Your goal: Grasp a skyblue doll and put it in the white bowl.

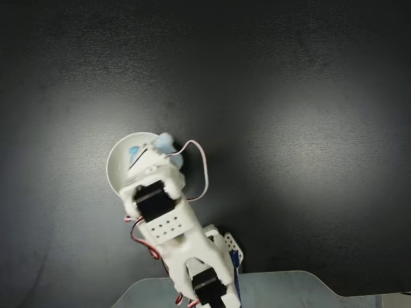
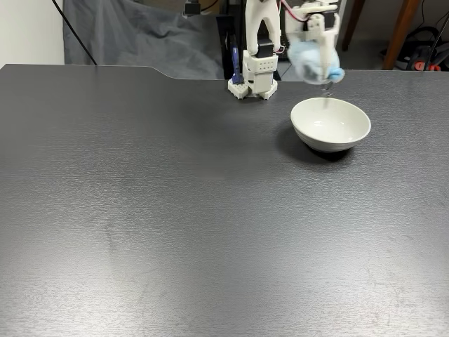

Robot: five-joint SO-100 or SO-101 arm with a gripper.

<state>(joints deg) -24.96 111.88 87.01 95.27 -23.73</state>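
The skyblue doll (image 2: 313, 59) sits between the fingers (image 2: 325, 43), which are closed on it and hold it in the air above the far rim of the white bowl (image 2: 330, 123), in the upper right of a fixed view; a small metal clip dangles below the plush toward the bowl's hollow. In the fixed view from above, the doll (image 1: 165, 144) shows as a pale blue patch at the tip of the arm (image 1: 168, 218), over the right part of the bowl (image 1: 119, 168), left of the frame's centre, and the arm's white body covers the bowl's lower right rim. There is one doll, one bowl and one arm. The bowl stands on the dark surface (image 2: 175, 210), just in front of and to the right of the arm's base (image 2: 254, 83), which sits near the surface's far edge. The whole lower and left part of the surface lies bare, so wide room is open in front of the bowl. Beyond the far edge hang a grey cloth (image 2: 140, 35) and cables.
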